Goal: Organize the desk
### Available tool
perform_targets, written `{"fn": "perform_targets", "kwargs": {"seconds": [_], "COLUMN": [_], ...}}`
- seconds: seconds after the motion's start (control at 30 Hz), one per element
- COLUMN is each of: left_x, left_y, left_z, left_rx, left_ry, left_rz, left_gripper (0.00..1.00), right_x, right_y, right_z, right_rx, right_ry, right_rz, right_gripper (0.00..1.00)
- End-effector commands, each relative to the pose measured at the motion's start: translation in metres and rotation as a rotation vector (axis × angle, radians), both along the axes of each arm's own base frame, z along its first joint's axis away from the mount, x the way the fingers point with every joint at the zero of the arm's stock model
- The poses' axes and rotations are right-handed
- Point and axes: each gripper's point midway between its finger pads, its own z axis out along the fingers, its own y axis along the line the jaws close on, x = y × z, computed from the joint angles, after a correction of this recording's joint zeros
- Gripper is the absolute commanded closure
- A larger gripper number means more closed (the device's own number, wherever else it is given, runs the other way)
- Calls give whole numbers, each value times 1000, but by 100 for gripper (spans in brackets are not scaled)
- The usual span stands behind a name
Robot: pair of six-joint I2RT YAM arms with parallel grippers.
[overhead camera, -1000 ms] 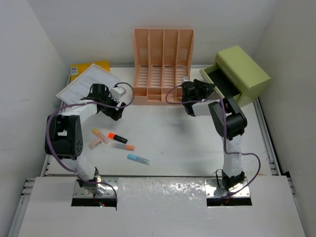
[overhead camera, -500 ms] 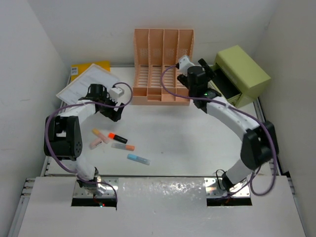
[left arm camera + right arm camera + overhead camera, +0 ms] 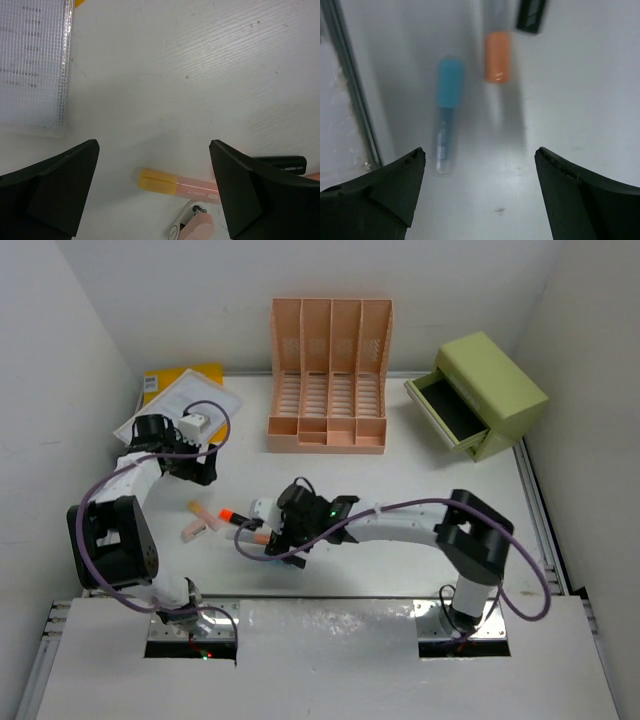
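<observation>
The white desk (image 3: 400, 480) carries a cluster of pens at front left. My left gripper (image 3: 197, 468) is open and empty, just behind the cluster. In the left wrist view its open gripper (image 3: 155, 187) hovers over a pink highlighter with a yellow cap (image 3: 175, 183), a pink rounded item (image 3: 197, 227) and a black marker (image 3: 280, 162). My right gripper (image 3: 285, 540) is open over the pens' right end. In the right wrist view the open gripper (image 3: 480, 192) hangs above a blue pen (image 3: 447, 115) and an orange-capped pen (image 3: 497, 57).
A peach slotted file rack (image 3: 330, 375) stands at the back centre. A lime-green drawer box (image 3: 480, 390) with its drawer open sits at the back right. A mesh document pouch (image 3: 175, 400) lies on a yellow pad (image 3: 212, 371) at the back left. A metal rail (image 3: 350, 90) runs beside the blue pen.
My right arm has swung from the back, near the file rack and drawer box, down to the pens at the front. My left gripper has moved left, away from the rack.
</observation>
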Motion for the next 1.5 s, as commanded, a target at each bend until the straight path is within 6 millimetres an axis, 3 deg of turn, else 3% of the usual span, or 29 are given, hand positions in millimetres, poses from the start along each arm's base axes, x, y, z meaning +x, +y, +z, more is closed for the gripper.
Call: {"fn": "perform_targets", "kwargs": {"seconds": [0.0,0.13,0.23,0.3,0.33,0.43,0.47,0.5,0.63,0.7,0.8,0.83,0.87,0.9,0.93,0.97,1.0,1.07,1.1,1.13,1.17,1.2,1.23,1.27,1.3,1.33,1.37,1.4,1.47], "left_x": [-1,-3,-2,-2,-2,-4,-5,-5,-6,-5,-5,-5,-6,-6,-6,-6,-7,-9,-9,-10,-10,-12,-15,-17,-20,-24,-26,-31,-36], "left_y": [-4,4,7,7,8,8,8,9,8,8,7,7,7,7,8,8,8,7,6,5,3,1,-6,-10,-15,-21,-27,-31,-42], "left_z": [20,19,16,14,13,11,10,10,9,9,7,7,7,7,7,6,6,5,5,5,6,5,6,7,7,7,9,8,10], "left_rx": [11,44,55,57,59,66,67,69,66,62,61,61,62,62,64,65,64,65,64,61,59,53,28,33,30,22,37,39,64], "left_ry": [-80,-76,-79,-78,-76,-71,-70,-71,-68,-69,-65,-64,-62,-62,-62,-59,-57,-49,-46,-44,-48,-45,-39,-43,-42,-37,-51,-46,-69], "left_rz": [-12,19,40,46,47,42,41,42,39,37,34,34,35,33,36,34,35,28,24,19,0,-17,-52,-97,-124,-153,-198,-221,-306], "left_gripper": [8,8,8,8,8,8,8,8,8,8,8,8,8,8,8,8,8,8,8,8,8,8,8,8,8,8,8,8,9], "right_x": [-23,-42,-45,-48,-45,-40,-36,-34,-34,-45,-44,-35,-25,6,28,52,104,148,174,192,204,219,234,244,256,270,282,289,299], "right_y": [22,32,28,25,22,12,10,4,-5,-10,-10,-9,-11,-21,-29,-43,-87,-139,-180,-207,-221,-254,-266,-280,-307,-318,-339,-347,-359], "right_z": [-7,-37,-55,-68,-73,-84,-83,-83,-64,-57,-17,14,30,47,81,95,110,138,147,164,164,163,183,182,159,177,158,166,159], "right_rx": [-9,-52,-113,-150,-168,-228,-239,-249,-233,-213,-123,-61,-26,6,75,93,76,92,67,39,7,-47,-52,-87,-190,-219,-295,-321,-333], "right_ry": [102,178,163,172,160,146,128,106,41,53,-12,-69,-99,-139,-168,-182,-251,-355,-413,-496,-506,-497,-524,-520,-467,-503,-472,-469,-435], "right_rz": [51,64,47,47,33,4,-9,-17,61,127,179,166,133,37,-70,-176,-403,-670,-808,-903,-937,-1004,-1028,-1054,-1093,-1106,-1130,-1131,-1136], "right_gripper": [14,21,23,32,37,73,98,100,100,100,100,100,100,100,100,100,100,100,100,100,100,100,100,100,100,100,100,100,100]}}
